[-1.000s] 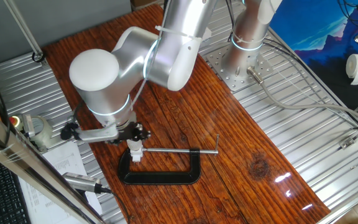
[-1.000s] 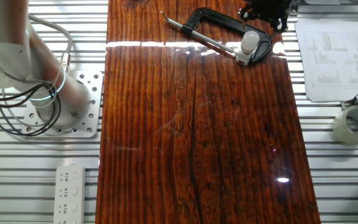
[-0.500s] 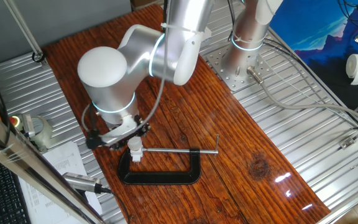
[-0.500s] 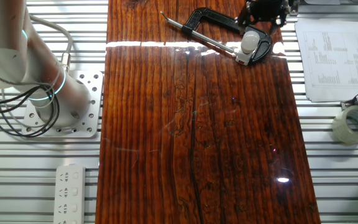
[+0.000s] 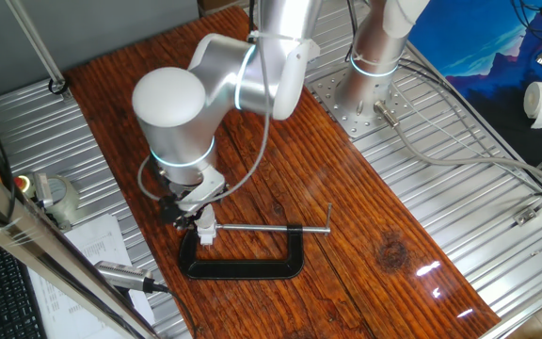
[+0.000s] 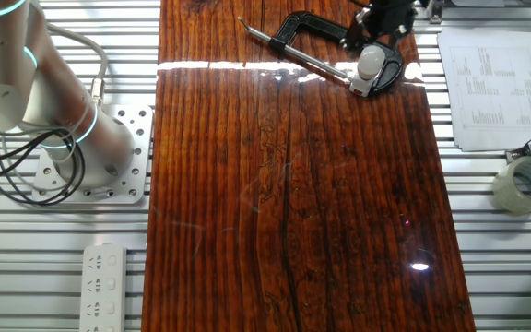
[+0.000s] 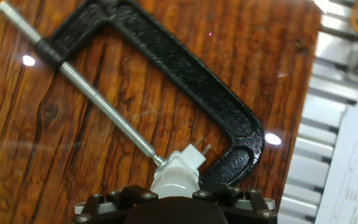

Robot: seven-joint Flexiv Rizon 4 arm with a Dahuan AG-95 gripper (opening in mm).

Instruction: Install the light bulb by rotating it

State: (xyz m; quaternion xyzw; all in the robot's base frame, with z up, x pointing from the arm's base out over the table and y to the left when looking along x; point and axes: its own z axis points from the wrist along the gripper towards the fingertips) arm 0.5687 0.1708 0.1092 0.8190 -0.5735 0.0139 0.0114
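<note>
Since a second ago, the wrist has swivelled above the light bulb (image 6: 371, 63). Its frosted white dome sits in a small square socket (image 7: 184, 163), pinned by a black cast-iron C-clamp (image 7: 185, 81) (so twisting won't shift it) on the glossy wooden surface (image 6: 293, 203). The hand (image 5: 191, 217) hovers at the bulb; grip unclear.

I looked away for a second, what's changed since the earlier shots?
The gripper has turned at the wrist above the light bulb. Whether the bulb turned, I cannot tell. Bulb, socket and clamp stayed put.
</note>
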